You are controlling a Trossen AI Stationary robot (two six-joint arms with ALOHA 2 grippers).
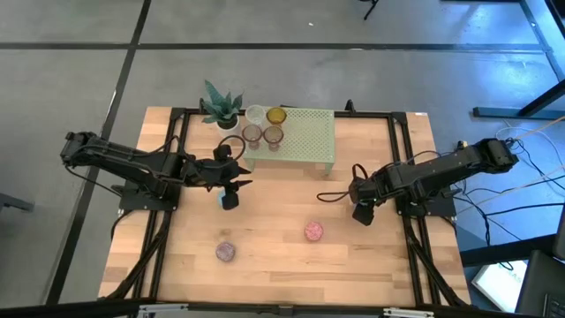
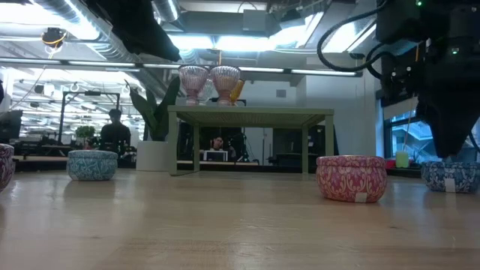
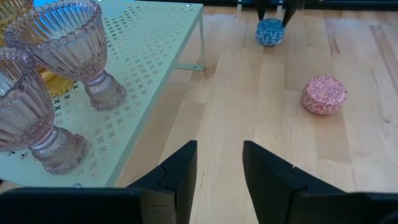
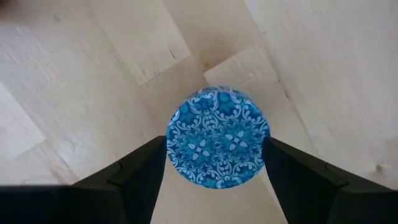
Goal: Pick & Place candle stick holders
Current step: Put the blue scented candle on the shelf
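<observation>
Four glass cups (image 1: 262,129) on one green stand (image 1: 305,141), four patterned round tins (image 1: 313,231), one potted plant (image 1: 221,108), two arms.

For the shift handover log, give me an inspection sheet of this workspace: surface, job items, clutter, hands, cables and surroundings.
Surface: wooden table, no spills seen.
Job's things: four glass cups on the green stand; pink tin, mauve tin, light blue tin and blue patterned tin on the table.
Clutter: potted plant at the stand's corner; nothing else seen.
Hands: left hand open and empty, beside the stand, next to the light blue tin; right hand directly over the blue patterned tin.
Cables: black cable loop sticking out from the right arm's wrist above the table; more cables off the table's right edge.
Surroundings: grey floor; seated person in the room behind.
</observation>
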